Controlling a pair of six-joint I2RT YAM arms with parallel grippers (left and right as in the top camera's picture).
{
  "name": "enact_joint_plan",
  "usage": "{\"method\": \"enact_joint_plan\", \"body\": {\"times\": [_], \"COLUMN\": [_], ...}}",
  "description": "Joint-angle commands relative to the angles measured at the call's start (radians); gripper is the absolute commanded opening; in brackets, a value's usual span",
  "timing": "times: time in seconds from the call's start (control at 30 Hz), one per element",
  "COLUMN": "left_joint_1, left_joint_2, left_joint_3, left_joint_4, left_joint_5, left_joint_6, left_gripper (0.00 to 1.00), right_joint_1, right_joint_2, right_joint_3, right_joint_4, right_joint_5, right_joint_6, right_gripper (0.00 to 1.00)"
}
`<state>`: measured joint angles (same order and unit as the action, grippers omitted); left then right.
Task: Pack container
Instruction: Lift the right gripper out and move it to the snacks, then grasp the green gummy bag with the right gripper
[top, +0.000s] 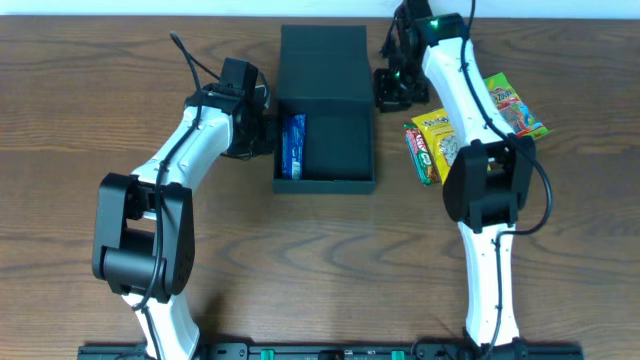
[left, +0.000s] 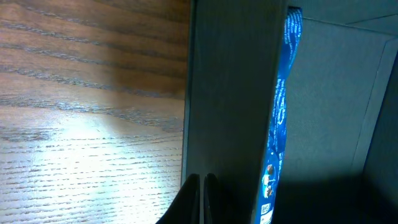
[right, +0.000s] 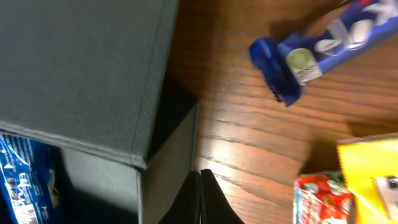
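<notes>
The black container (top: 325, 184) sits open in the middle of the surface (top: 300, 260), with a blue snack packet (top: 293, 145) standing against its left wall. The left fingers (left: 189, 202) are pressed together and empty just outside that wall. The right fingers (right: 189, 202) are also closed and empty, beside the lid's right edge.

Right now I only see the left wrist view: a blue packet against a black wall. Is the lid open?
Observer: Yes, overhead the lid lies folded back behind the box.
Operator: Any snacks outside it?
Observer: Overhead shows a red bar, a yellow packet and a colourful packet right of the box.
Operator: And the right tool?
Observer: The right tool is shut on nothing, beside the lid's right edge.
</notes>
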<state>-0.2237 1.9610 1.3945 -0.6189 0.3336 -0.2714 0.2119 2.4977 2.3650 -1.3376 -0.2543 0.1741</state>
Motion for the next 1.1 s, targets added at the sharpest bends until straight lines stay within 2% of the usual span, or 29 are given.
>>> {"method": "enact_joint_plan", "body": {"times": [0.0,0.17,0.3,0.5,0.6,0.7,0.93,1.03,1.07], "left_joint_1": [0.0,0.001,0.001,0.002,0.002,0.002,0.002,0.002,0.002], "left_joint_2": [-0.003,-0.003,-0.003,-0.003,-0.003,-0.003,-0.003,-0.003,-0.003], "left_joint_3": [-0.007,-0.007,-0.007,-0.007,-0.007,-0.007,-0.007,-0.007,-0.007], "left_joint_4": [0.004,0.01,0.01,0.011,0.014,0.014,0.014,0.014,0.013], "left_joint_5": [-0.004,-0.005,-0.031,-0.031,-0.031,-0.03,-0.03,-0.03,-0.03], "left_joint_6": [-0.022,-0.021,-0.021,-0.021,-0.021,-0.021,-0.021,-0.021,-0.021], "left_gripper": [0.06,0.05,0.05,0.06,0.06,0.05,0.06,0.05,0.06], "right_joint_1": [0.005,0.005,-0.018,-0.156,-0.26,-0.389,-0.663,-0.756,-0.782], "right_joint_2": [0.007,0.007,-0.006,-0.085,-0.092,-0.09,-0.089,-0.089,-0.089], "right_joint_3": [-0.004,-0.004,0.008,0.107,0.142,0.134,0.067,-0.023,-0.076], "right_joint_4": [0.0,0.003,-0.001,-0.002,0.003,0.003,0.066,0.103,0.121], "right_joint_5": [-0.043,-0.075,0.037,0.203,0.208,0.149,-0.164,-0.296,-0.333], "right_joint_6": [-0.027,-0.057,-0.043,-0.019,-0.023,-0.023,-0.07,-0.126,-0.159], "right_gripper": [0.01,0.01,0.01,0.01,0.01,0.01,0.02,0.19,0.31]}}
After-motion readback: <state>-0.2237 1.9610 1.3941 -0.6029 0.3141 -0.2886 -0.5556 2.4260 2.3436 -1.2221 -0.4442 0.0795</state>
